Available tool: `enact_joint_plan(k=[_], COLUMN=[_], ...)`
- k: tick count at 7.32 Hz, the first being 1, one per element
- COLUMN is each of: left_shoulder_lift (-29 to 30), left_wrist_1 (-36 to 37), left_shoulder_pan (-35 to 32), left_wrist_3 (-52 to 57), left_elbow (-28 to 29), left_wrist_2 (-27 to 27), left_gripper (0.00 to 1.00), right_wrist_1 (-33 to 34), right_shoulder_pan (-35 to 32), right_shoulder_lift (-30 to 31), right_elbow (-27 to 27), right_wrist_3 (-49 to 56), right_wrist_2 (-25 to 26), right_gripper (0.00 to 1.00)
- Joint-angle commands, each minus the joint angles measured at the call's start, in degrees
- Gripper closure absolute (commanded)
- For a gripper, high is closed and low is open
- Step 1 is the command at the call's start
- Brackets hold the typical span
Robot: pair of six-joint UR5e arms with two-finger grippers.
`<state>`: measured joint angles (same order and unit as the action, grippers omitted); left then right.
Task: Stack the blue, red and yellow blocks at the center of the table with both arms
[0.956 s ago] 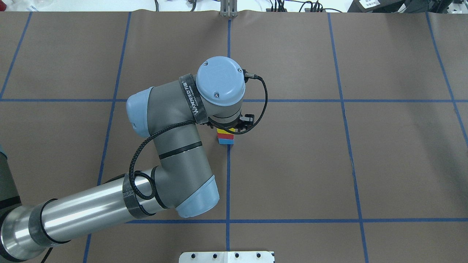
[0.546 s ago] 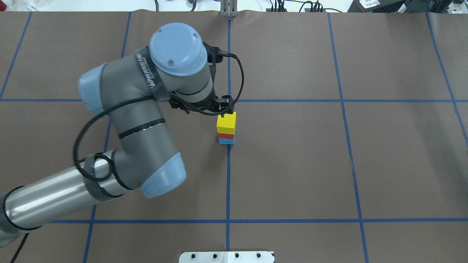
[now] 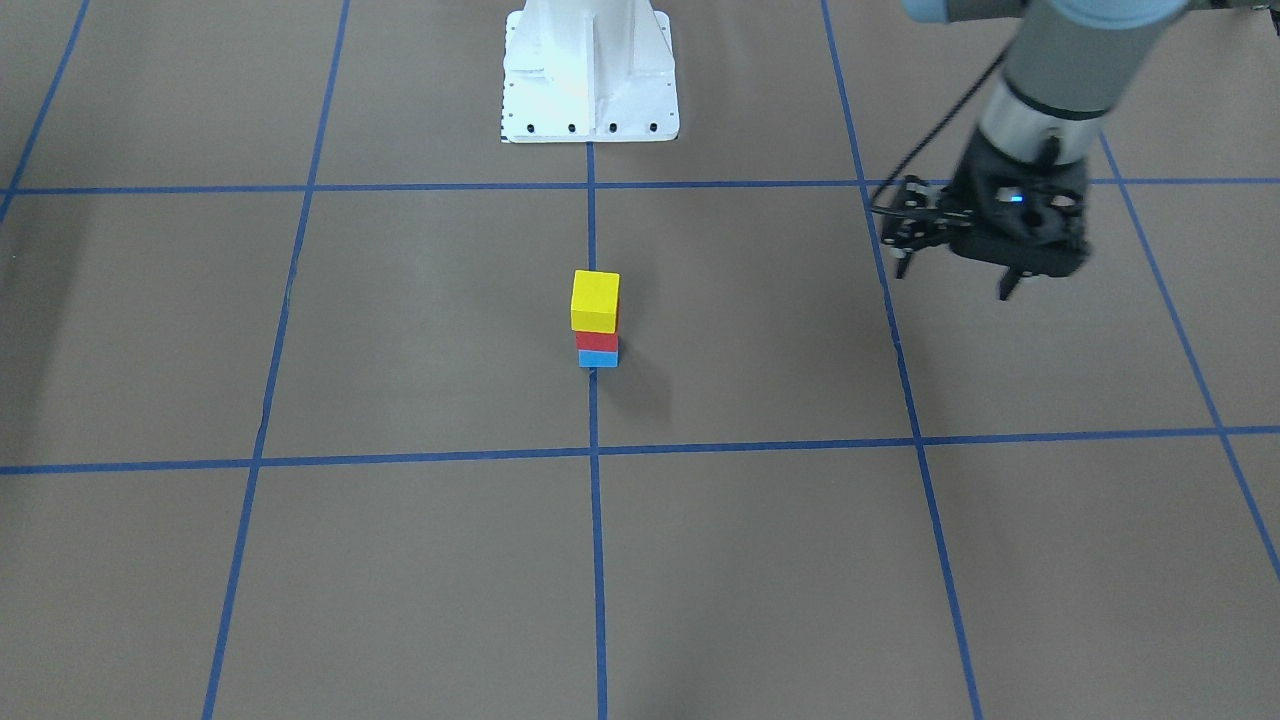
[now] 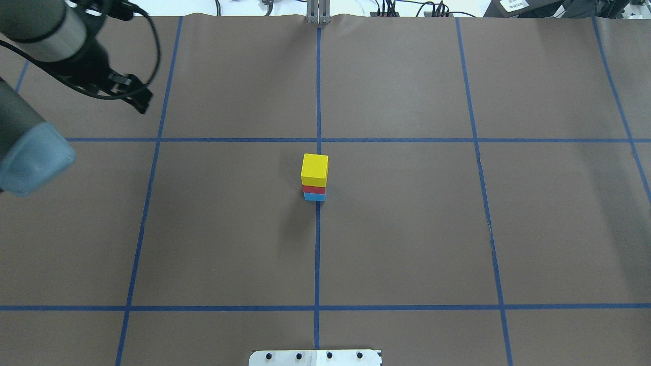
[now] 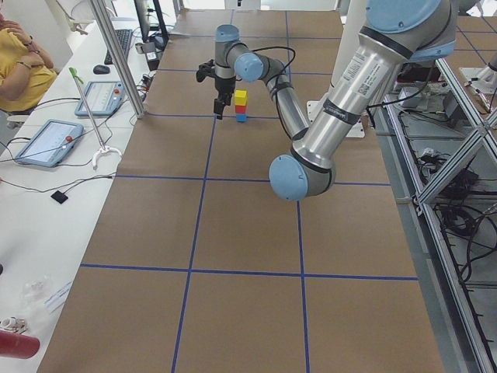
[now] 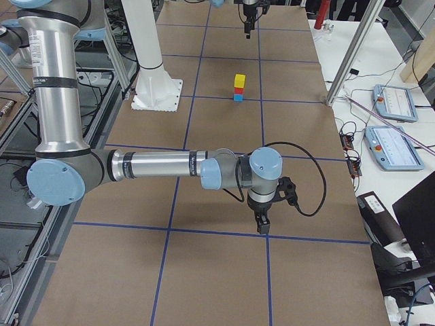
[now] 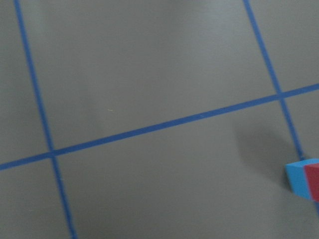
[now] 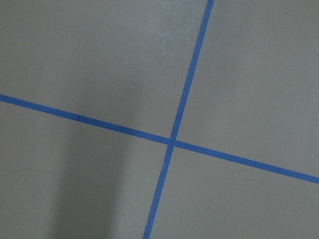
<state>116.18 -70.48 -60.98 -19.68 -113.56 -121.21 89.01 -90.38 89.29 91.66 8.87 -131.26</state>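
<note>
A yellow block (image 4: 314,169) sits on a red block (image 4: 314,189), which sits on a blue block (image 4: 314,196), at the table's center. The stack also shows in the front view (image 3: 595,300). My left gripper (image 3: 952,280) is open and empty, raised well off to the stack's side, at the far left in the overhead view (image 4: 136,96). The left wrist view shows only the blue block (image 7: 297,180) and red block (image 7: 313,180) at its right edge. My right gripper (image 6: 262,223) hangs well above the mat near the table's right end. I cannot tell whether it is open.
Blue tape lines (image 4: 317,254) divide the brown mat into squares. The white robot base plate (image 3: 590,80) stands behind the stack on the robot's side. Operator tablets (image 5: 46,140) and a metal post (image 5: 116,62) line the far table edge.
My left gripper has drawn back from above the stack to the far left of the table. The yellow block stays on the red one, and the stack has not moved.
</note>
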Motion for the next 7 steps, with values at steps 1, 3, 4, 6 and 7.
enact_joint_plan(k=[1, 3, 4, 6, 7], left_shoulder_lift=[-13.5, -18.7, -21.1, -29.7, -33.9], left_wrist_1=[-1.2, -8.8, -14.3, -21.1, -25.1], left_shoulder_pan=[-17.2, -18.7, -20.1, -27.0, -28.1], left_wrist_3=[22.8, 22.8, 22.8, 23.5, 24.8], left_elbow=[2.2, 11.6, 13.7, 14.6, 14.9], left_wrist_2=[-6.2, -4.8, -4.8, -6.1, -9.8], left_gripper=[0.0, 0.0, 0.0, 0.0, 0.0], right_wrist_1=[0.1, -0.5, -0.6, -3.5, -4.8], right_shoulder_pan=[-2.0, -3.2, -3.5, -3.5, -3.4], right_shoulder_lift=[1.3, 3.3, 3.7, 4.7, 5.6], right_elbow=[-0.3, -0.5, 0.4, 0.7, 0.3], right_wrist_3=[-0.2, 0.0, 0.7, 1.1, 1.1], right_wrist_2=[0.0, -0.7, -0.7, -0.7, -0.6], right_gripper=[0.0, 0.0, 0.0, 0.0, 0.0])
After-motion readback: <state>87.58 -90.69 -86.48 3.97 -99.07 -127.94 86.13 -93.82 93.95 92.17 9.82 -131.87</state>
